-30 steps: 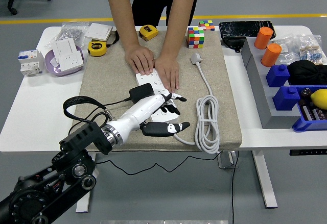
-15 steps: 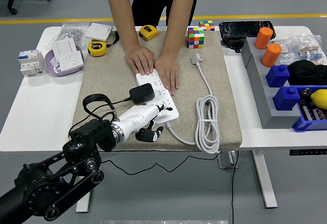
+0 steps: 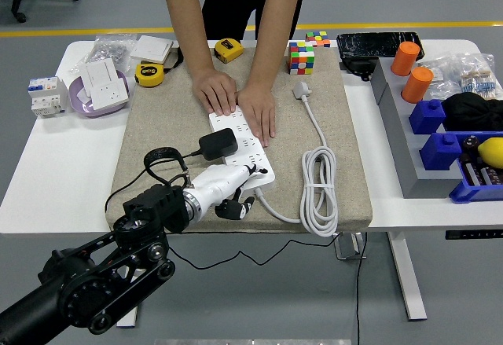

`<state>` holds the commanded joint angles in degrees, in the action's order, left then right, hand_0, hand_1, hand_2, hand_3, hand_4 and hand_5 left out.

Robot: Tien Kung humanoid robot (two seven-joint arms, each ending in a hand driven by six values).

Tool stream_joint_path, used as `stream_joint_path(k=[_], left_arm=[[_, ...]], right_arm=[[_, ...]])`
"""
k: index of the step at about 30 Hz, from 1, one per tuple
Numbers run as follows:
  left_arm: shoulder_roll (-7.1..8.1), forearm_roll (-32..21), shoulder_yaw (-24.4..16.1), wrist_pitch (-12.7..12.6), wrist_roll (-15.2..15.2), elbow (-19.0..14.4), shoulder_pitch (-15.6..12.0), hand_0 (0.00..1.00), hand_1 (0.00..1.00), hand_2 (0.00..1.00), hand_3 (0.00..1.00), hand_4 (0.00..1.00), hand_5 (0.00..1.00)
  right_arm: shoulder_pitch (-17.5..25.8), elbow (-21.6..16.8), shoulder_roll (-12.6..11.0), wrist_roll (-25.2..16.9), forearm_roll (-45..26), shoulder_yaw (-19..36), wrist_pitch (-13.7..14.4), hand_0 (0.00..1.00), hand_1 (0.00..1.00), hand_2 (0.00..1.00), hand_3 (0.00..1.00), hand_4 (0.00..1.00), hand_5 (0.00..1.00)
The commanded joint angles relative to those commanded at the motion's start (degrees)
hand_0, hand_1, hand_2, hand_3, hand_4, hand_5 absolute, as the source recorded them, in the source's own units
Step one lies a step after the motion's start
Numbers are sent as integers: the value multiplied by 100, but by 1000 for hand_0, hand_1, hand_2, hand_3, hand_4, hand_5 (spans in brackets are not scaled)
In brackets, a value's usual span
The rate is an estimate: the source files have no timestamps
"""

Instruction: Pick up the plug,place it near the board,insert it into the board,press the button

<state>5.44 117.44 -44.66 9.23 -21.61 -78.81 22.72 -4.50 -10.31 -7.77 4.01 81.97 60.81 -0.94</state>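
The robot's left arm [image 3: 102,278] rises from the near left corner and reaches across the table's near edge, and in the last second its left hand [image 3: 228,192] has come down, from stretched out over the board's near end to a tucked pose at the board's near left corner. The fingers, spread wide a second ago, have curled in; the dark fingertips [image 3: 234,206] now bunch under the white palm, one pointing at the near end of the board [image 3: 245,150], and they hold nothing that can be seen. That lowering suggests the press on the button, which cannot be made out here, is being made now. The plug [image 3: 218,144], a black block, sits on the board's left side just beyond the hand, apparently seated in a socket, with its thin cable [image 3: 161,160] looping back toward the wrist. Farther on, a person [image 3: 236,15] standing at the far side presses both hands [image 3: 236,101] flat on the board's far half, steadying it on the mat [image 3: 157,117]. The board's white cord [image 3: 318,188] lies coiled to the right. The right arm is out of view.
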Motion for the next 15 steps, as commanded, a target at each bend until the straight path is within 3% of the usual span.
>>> stream_joint_path(k=[15], left_arm=[[85,52,-78,62,-29,-13,14,126,20,145,893,456,2]], right_arm=[[17,0,11,-4,-17,-11,-1,816,719,695,605,880,561]])
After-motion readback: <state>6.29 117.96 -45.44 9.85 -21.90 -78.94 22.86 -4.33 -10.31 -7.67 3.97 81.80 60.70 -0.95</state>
